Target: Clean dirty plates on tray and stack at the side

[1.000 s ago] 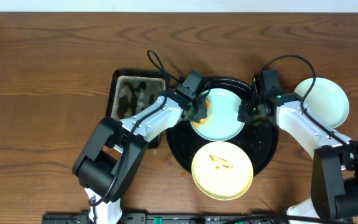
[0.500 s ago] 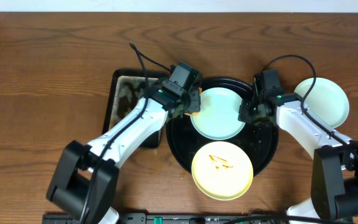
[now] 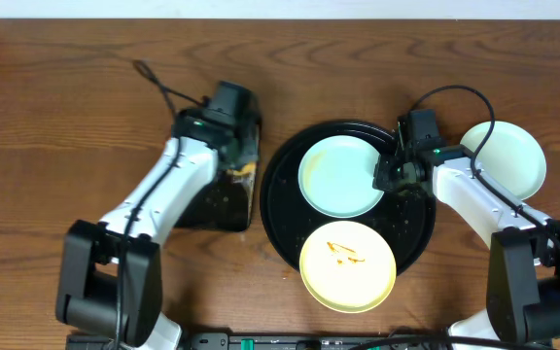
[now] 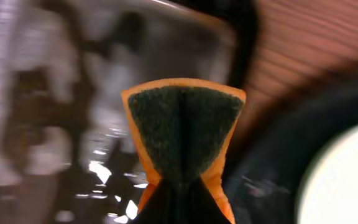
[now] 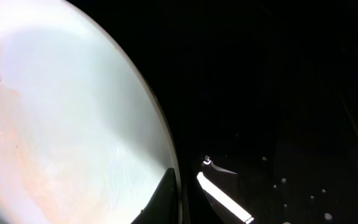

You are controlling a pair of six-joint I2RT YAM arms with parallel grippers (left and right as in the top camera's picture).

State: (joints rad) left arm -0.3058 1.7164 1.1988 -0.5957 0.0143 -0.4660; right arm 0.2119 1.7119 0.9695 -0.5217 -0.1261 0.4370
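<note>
The round black tray holds a pale mint plate at the back and a pale yellow plate with a small orange sauce streak at the front. A second mint plate sits on the table to the right. My right gripper is shut on the right rim of the mint plate on the tray, one finger lying on top of it. My left gripper is shut on a folded orange sponge with a dark green face, held over the rectangular sponge tray.
The rectangular sponge tray lies just left of the round tray, wet and glossy. The round tray's floor shows water drops. Bare wooden table surrounds both trays. The cables of both arms loop above the trays.
My left gripper has moved left with the sponge, off the mint plate and over to the sponge tray. The right gripper and the plates have not moved.
</note>
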